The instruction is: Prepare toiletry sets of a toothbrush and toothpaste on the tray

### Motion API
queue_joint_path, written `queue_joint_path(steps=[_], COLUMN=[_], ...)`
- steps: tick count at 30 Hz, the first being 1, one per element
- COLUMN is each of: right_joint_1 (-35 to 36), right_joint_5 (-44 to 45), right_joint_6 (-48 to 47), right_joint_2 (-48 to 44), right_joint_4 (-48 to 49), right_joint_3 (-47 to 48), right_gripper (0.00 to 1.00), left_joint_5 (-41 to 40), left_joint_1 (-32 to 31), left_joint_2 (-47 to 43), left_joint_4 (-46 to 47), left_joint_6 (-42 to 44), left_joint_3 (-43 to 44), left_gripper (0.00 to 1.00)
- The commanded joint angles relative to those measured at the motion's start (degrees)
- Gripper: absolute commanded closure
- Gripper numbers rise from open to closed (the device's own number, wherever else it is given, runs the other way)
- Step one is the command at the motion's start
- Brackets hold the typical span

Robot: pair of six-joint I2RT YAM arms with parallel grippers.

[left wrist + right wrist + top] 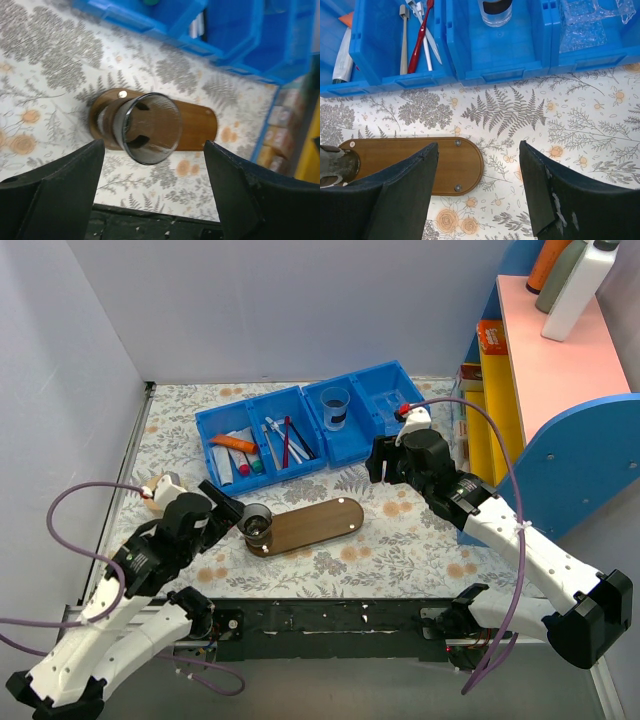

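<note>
Your nearest risk sits on the tray [455, 170]: a cup [150, 127] stands on its left end, well below the spread fingers of the left gripper [153, 150], which is wide open and holds nothing; swing that arm sideways down at the cup's height and a finger will likely tip the cup or drag the tray, so lift clear before you turn. The right gripper [477, 150] hangs wide open and empty near the bin's front, to the right of the tray. The brush [426, 47] lies in the right compartment of the bin [405, 79], close against the red brush [418, 37] with a dark one just beside; a broad pinch there may take two at once, or slip off so thin a handle. The paste [341, 65] lies in the left compartment, hard by the divider, with other tubes near; a finger could jam on that wall. You have open table [420, 530] between the bin front and the tray; the tray's right half is bare for laying down; the bin walls are your hard edges, so come in from above.
</note>
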Motion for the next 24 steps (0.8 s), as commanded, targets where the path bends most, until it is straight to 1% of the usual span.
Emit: queue_joint_path(steps=[1,4,5,8,9,11,13,16,20,24], right_joint_1=[-0.1,-0.1,-0.1,-0.1,-0.1,-0.1,-0.1,-0.2,-0.9,-3.1], right_joint_5=[0.3,1.1,1.2,2.1,2.5,2.9,3.3,3.6,3.8,0.1], right_joint_6=[-1.1,-1.8,-2.3,-3.2,-3.5,-4.0,-5.1,-6.9,-9.4,-11.2], right_joint_2=[-0.9,-1.2,-1.2,-1.0,-0.8,-0.7,-0.6,-0.6,1.2,3.9], right_joint_4=[-1.0,-2.2,-2.6,-3.9,-4.2,-5.4,-6.3,-7.6,-9.8,-10.7], right_joint_3=[1.9,2.5,3.0,4.2,4.6,5.4,6.9,8.6,11.8,15.3], right_gripper=[0.26,0.27,0.27,0.28,0.28,0.28,0.28,0.28,0.28,0.28], left_joint_5=[-1.9,-1.1,0.4,2.6,3.7,4.3,5.3,7.1,8.7,7.8], left_joint_1=[-0.4,-0.4,-0.3,-0.4,-0.3,-0.3,-0.3,-0.2,-0.3,0.3], left_joint_2=[-4.7,-2.7,-1.6,3.0,4.8,6.1,7.5,9.0,10.6,12.0], left_joint_4=[8.5,13.3,14.6,18.8,21.0,23.8,25.9,29.1,31.6,33.6], left_joint_6=[7.9,13.2,16.6,20.7,23.3,25.7,29.3,32.5,34.2,34.1], left_joint_3=[0.7,1.7,2.0,3.9,4.3,5.6,6.2,7.5,8.6,8.1], left_gripper=[0.17,0.13,0.12,0.09,0.05,0.02,0.02,0.02,0.02,0.02])
